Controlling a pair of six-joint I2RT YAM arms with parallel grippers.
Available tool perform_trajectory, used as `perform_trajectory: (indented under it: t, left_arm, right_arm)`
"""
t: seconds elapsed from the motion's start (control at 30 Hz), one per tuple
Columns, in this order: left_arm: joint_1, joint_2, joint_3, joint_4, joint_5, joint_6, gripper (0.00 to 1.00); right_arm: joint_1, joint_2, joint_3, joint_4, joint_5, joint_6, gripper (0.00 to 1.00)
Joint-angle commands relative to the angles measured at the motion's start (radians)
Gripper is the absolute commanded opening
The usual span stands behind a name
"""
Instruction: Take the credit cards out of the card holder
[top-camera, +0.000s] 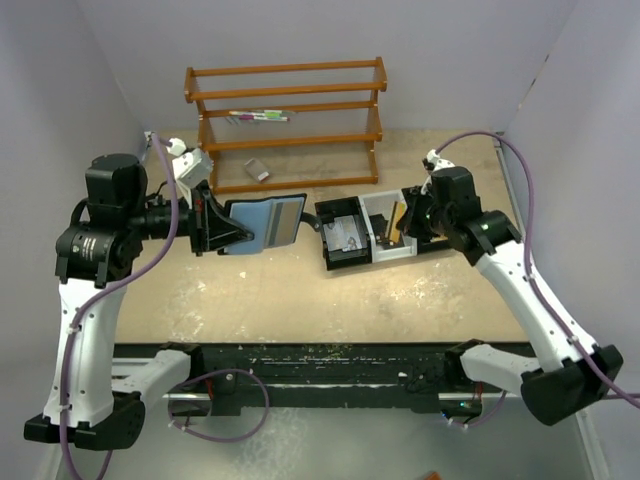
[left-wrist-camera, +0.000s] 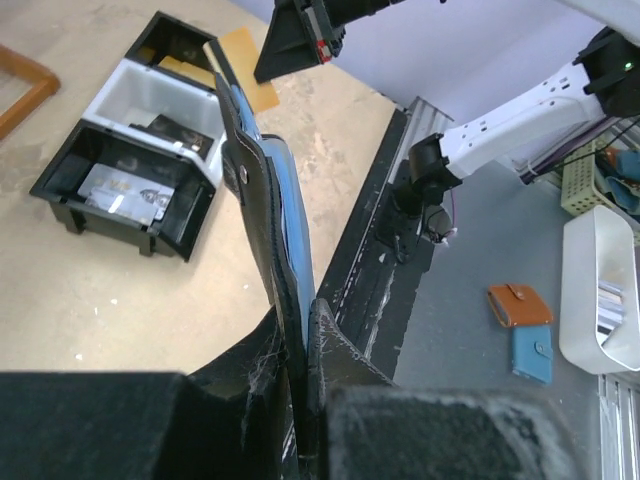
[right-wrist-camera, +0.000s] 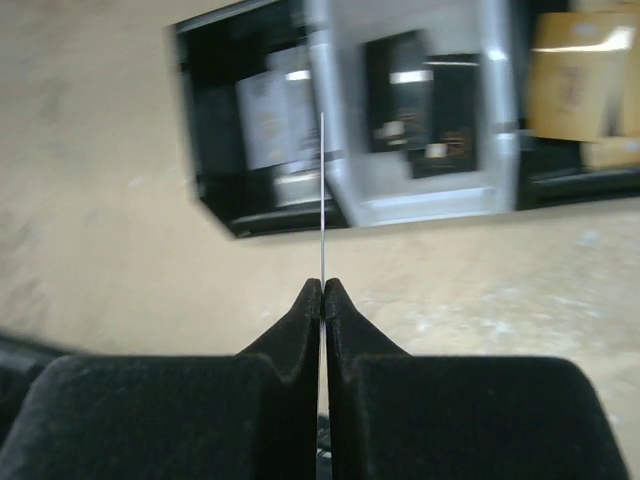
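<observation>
We see one credit card (right-wrist-camera: 322, 200) edge-on, a thin pale line pinched between the closed fingers of the right gripper (right-wrist-camera: 322, 290) and held above the three-compartment tray (left-wrist-camera: 125, 90). More orange-tan cards (right-wrist-camera: 580, 85) lie in the tray's end black compartment; that view is blurred, so we cannot count them.

The card holder (top-camera: 262, 222) hangs open in the air left of the tray, its blue-grey lining facing up and its black cover gripped at the left edge by the left gripper (left-wrist-camera: 305, 320), which is clamped tight on it. We cannot tell whether the tan strip along its right side is a card.

Behind stand a wooden rack (top-camera: 285, 110) and, near its foot, a small grey-white block (top-camera: 257, 169).
</observation>
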Motion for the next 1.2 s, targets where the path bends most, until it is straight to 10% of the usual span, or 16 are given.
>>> perform_trajectory:
  t: [0.0, 1.07, 1.17]
  left_arm:
    - [0.0, -0.027, 0.05, -0.067, -0.057, 0.107, 0.0]
    - [0.0, -0.036, 0.103, -0.131, 0.102, 0.1, 0.0]
    - [0.001, -0.04, 0.105, -0.124, 0.102, 0.091, 0.0]
  right_arm:
    - [-0.05, 0.058, 0.032, -0.041, 0.356, -0.053, 0.0]
    - [-0.191, 0.79, 0.332, -0.016, 0.756, -0.183, 0.0]
    - [-0.171, 0.816, 0.352, -0.043, 0.751, -0.176, 0.18]
